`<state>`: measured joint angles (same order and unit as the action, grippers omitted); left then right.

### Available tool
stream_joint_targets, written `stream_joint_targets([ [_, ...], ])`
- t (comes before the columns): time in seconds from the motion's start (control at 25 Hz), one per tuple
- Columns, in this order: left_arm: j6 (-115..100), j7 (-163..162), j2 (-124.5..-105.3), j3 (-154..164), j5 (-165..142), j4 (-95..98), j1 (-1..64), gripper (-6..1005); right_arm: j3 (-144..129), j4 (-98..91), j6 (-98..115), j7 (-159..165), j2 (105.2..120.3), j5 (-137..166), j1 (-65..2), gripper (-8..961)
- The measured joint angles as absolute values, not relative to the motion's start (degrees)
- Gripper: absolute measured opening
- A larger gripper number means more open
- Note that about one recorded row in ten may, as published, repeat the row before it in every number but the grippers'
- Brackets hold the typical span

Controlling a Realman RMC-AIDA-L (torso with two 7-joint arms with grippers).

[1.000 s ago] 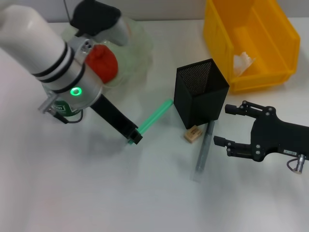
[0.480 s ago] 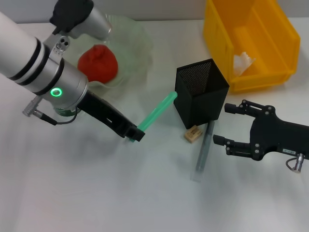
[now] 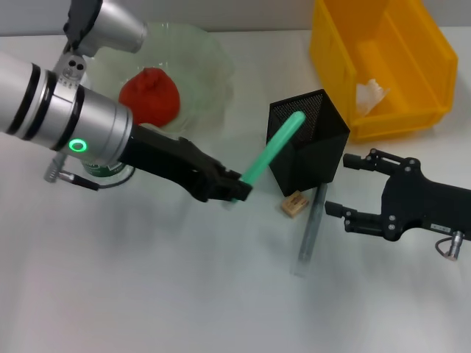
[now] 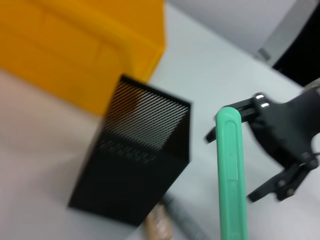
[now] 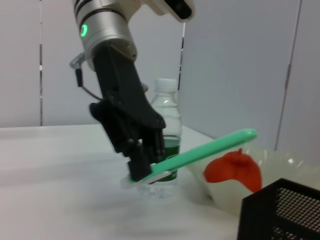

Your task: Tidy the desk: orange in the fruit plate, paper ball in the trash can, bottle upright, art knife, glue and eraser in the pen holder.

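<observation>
My left gripper (image 3: 235,193) is shut on the lower end of the green art knife (image 3: 268,154), held off the desk (image 3: 184,294) and slanting up. Its tip reaches the rim of the black mesh pen holder (image 3: 307,140). The orange (image 3: 151,95) lies in the fruit plate (image 3: 206,55). The paper ball (image 3: 370,94) lies inside the yellow trash can (image 3: 383,59). The tan eraser (image 3: 294,203) and the grey glue (image 3: 310,228) lie on the desk at the holder's near side. The bottle (image 5: 165,130) stands upright behind my left arm. My right gripper (image 3: 338,189) rests open right of the glue.
The trash can fills the far right corner, right behind the pen holder. My left arm stretches across the left half of the desk, above the bottle and beside the fruit plate.
My left gripper has lifted the art knife off the desk and carried it to the right, so its tip now reaches the pen holder's rim. The right arm has not moved.
</observation>
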<state>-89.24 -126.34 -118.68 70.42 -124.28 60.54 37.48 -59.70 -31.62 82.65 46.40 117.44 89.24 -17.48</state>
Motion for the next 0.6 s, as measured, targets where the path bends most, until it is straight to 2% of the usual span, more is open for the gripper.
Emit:
stream_joint_targets([
  [0.36,-87.5,-106.7,-118.8,70.3,-103.4,39.9,37.0,197,-57.3,-31.2,83.4,43.7,118.28,89.1,-17.0,789],
  [0.6,-88.3,-103.0,-118.95,70.6,-96.0,33.4,35.9,198,-54.8,-28.4,84.4,37.7,119.06,89.0,-17.2,788],
])
